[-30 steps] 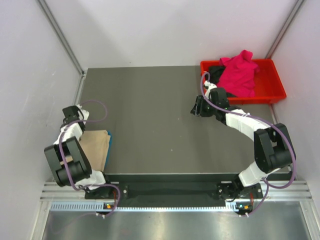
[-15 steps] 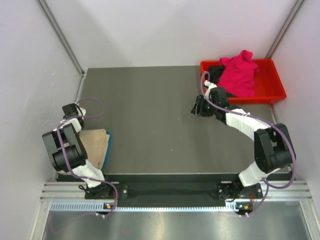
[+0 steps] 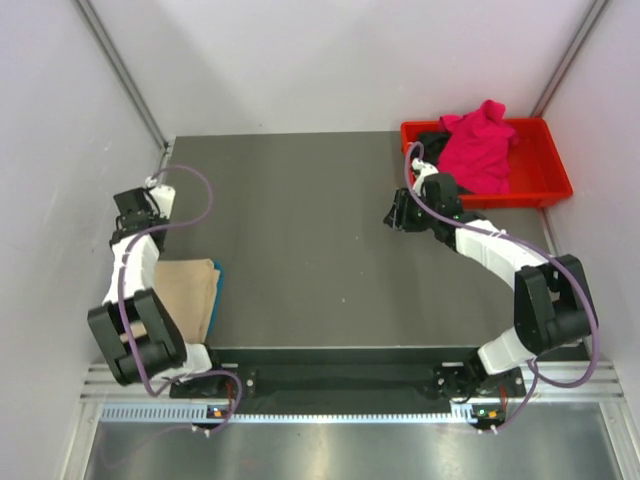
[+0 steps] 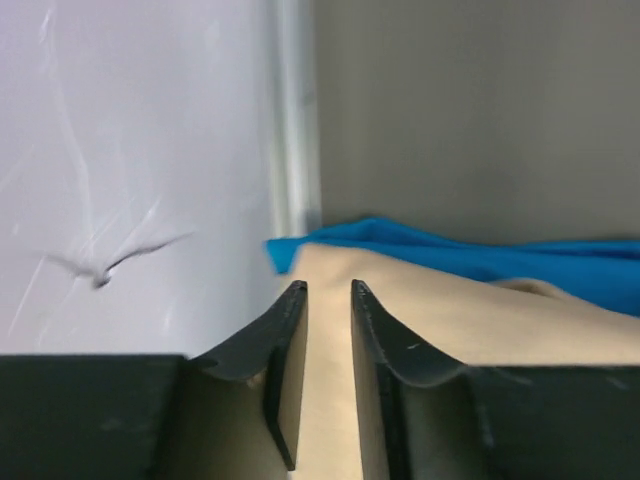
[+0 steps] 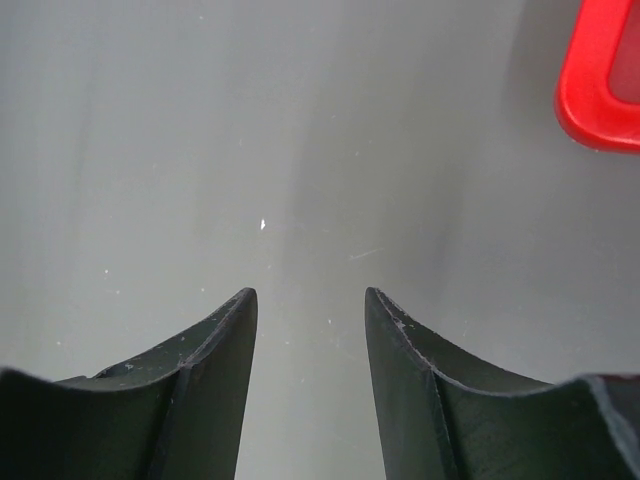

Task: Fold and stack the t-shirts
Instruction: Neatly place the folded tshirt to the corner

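— Where the table meets the left wall, how many shirts?
— Two: a soft tan shirt folded flat atop a blue shirt. Two more, a pink shirt and a black shirt, lie crumpled in one glossy red tray.
— Grippers?
— The left gripper has tapered black jaws a narrow slit apart, empty. The right gripper gapes wider, empty, over matte grey table.

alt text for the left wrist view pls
The left gripper, jaws slightly apart and empty, looks onto a beige t-shirt lying on a bright blue t-shirt, with the white wall on the left and the grey table beyond.
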Tool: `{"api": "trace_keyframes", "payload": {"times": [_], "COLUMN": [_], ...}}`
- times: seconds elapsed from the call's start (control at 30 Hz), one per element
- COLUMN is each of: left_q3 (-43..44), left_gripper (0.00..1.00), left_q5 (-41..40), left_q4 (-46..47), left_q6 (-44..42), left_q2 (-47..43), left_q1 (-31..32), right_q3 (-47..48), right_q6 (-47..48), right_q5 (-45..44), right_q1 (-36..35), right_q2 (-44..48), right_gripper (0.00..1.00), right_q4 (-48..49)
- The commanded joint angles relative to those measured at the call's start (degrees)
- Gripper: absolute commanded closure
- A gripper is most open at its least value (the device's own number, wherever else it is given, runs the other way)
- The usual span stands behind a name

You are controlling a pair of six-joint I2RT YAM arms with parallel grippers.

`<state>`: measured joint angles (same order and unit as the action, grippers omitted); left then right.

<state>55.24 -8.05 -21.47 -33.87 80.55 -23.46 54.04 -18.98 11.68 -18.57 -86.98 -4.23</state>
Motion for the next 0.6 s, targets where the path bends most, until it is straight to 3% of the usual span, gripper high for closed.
{"api": "trace_keyframes", "payload": {"times": [0.0, 0.07, 0.13, 0.2, 0.27, 0.33, 0.47, 0.57], "left_q3": [-1.01, -3.28, -5.22, -8.04, -9.62, -9.54, -9.62, -9.63], "left_gripper": [0.70, 0.62, 0.62, 0.65, 0.73, 0.74, 0.75, 0.76], "left_q5": [13.40, 13.95, 10.45, 2.63, -1.07, -4.16, 1.27, 10.83], "left_q4": [-9.97, -11.92, -12.98, -10.97, -8.68, -6.84, -6.74, -8.93], "left_q6": [1.61, 0.82, 0.73, 1.43, 2.05, 2.75, 2.58, 2.49], "left_q2": [-5.83, -7.16, -8.30, -7.70, -6.38, -3.83, -1.54, -2.24], "left_q1": [4.03, 9.71, 14.04, 18.09, 18.54, 18.63, 20.29, 21.35], "right_q3": [-1.13, -1.66, -2.01, -2.45, -2.98, -3.33, -4.03, -4.91], "right_q6": [0.79, 0.96, 1.23, 1.31, 1.23, 1.23, 1.32, 1.23], "right_q5": [-0.34, -0.61, -0.78, -0.96, -1.05, -1.22, -1.75, -2.28], "right_q1": [0.81, 0.90, 0.81, 0.99, 0.99, 1.08, 1.16, 1.43], "right_q2": [3.22, 3.74, 4.18, 5.15, 6.20, 6.73, 7.96, 8.58], "right_gripper": [0.52, 0.52, 0.52, 0.52, 0.52, 0.52, 0.52, 0.52], "right_q4": [1.06, 0.98, 0.63, 0.63, 0.63, 0.54, 0.45, 0.80]}}
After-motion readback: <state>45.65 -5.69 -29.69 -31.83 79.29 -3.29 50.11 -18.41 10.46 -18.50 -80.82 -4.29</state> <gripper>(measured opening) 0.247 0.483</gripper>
